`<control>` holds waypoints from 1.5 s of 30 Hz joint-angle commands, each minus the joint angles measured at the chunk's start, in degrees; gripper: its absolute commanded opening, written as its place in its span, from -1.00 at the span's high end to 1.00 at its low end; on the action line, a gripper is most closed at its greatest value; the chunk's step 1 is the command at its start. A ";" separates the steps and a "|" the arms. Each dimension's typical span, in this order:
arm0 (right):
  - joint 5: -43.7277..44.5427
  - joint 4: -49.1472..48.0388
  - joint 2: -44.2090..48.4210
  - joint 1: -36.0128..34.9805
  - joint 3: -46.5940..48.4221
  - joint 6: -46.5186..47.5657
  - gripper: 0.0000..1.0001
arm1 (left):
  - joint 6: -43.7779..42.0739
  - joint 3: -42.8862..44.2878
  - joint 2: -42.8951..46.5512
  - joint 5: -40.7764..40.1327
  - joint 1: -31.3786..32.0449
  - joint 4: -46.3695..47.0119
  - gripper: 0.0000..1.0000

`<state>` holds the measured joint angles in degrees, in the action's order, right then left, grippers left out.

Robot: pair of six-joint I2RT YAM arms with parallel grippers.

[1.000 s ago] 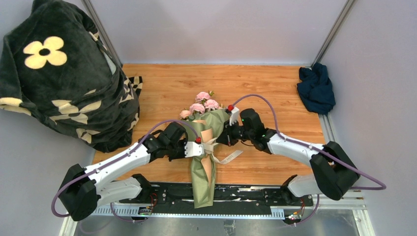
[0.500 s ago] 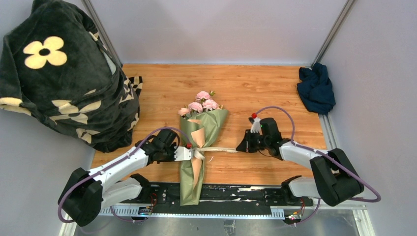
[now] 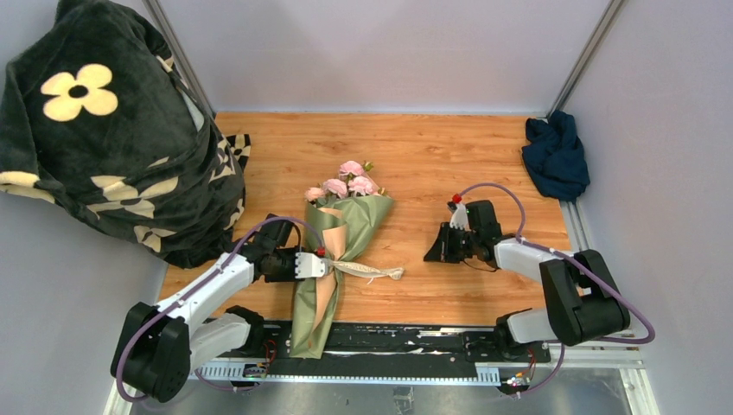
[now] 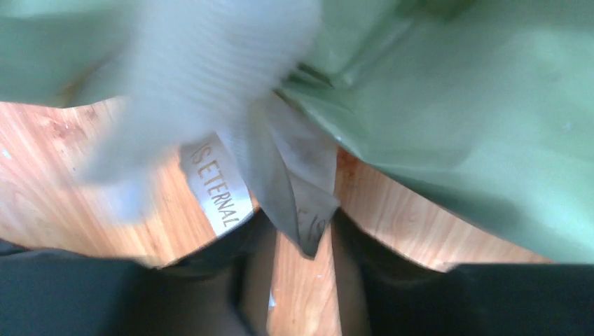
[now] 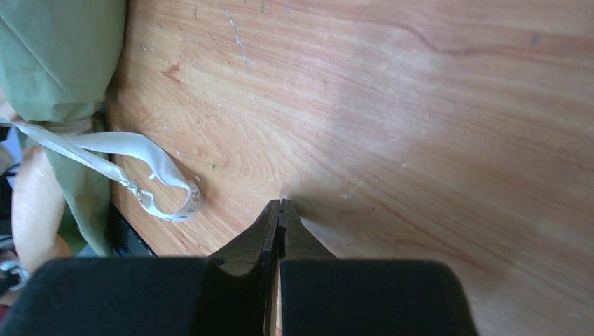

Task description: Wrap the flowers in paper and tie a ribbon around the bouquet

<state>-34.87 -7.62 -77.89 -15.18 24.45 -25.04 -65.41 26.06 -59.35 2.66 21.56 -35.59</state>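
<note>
Broadly, the light-brown wooden table (image 3: 449,156) carries all items. The black fleece blanket with cream flower prints (image 3: 104,138) is heaped over the far-left corner, well apart from the work area.

The bouquet (image 3: 333,259), a tapering cone, lies flat just left of centre. Its blooms point far and its narrow tail overhangs the near edge between the arm bases. This lengthwise placement exposes the cone's waist to both arms. The olive-green paper sheet with tan inner face (image 3: 365,218) encloses the stems. The pink rose-like flowers (image 3: 347,184) project from its wide far end. The crumpled dark navy cloth (image 3: 555,156) sits at the far-right edge and plays no part.

The left gripper (image 3: 316,264) stands against the left side of the waist, at the binding. In the left wrist view its jaws stand apart, with bare wood visible between them. A printed ribbon end hangs into that gap. Contact with either finger cannot be confirmed, as the view is blurred.

The right gripper (image 5: 279,206) is fully closed on nothing, just above bare table right of the bouquet.

The narrow cream-beige fabric ribbon (image 3: 373,272) encircles the waist. Its loose tails trail right across the table. The binding appears complete; knot tightness cannot be judged.
</note>
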 commanded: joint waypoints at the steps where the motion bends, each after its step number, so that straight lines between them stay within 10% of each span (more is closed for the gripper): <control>1: 2.14 7.36 0.75 -4.88 7.32 6.97 0.77 | 1.15 4.50 -0.38 7.64 -0.53 -5.33 -0.10; 20: 4.38 1.12 -9.33 -27.12 22.57 13.68 0.56 | 5.90 16.27 6.82 40.22 -4.42 -15.77 -0.37; 28: 4.79 0.65 -9.42 -28.02 21.81 13.35 0.55 | 11.00 12.50 3.72 32.11 0.50 -6.17 -0.17; 33: 5.17 1.52 -8.55 -28.04 20.86 14.20 0.52 | 12.97 11.54 3.37 30.94 1.96 -3.16 0.18; 38: 4.89 3.68 -7.68 -28.05 20.57 16.16 0.48 | 14.99 11.15 4.04 25.23 2.15 -2.16 1.00; 45: 4.76 5.40 -7.12 -28.04 21.16 18.66 0.45 | 12.89 14.08 4.52 18.34 2.08 -9.88 1.00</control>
<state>-30.35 -4.29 -86.37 -42.74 45.80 -9.02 -52.10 38.13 -55.48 25.12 23.44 -41.30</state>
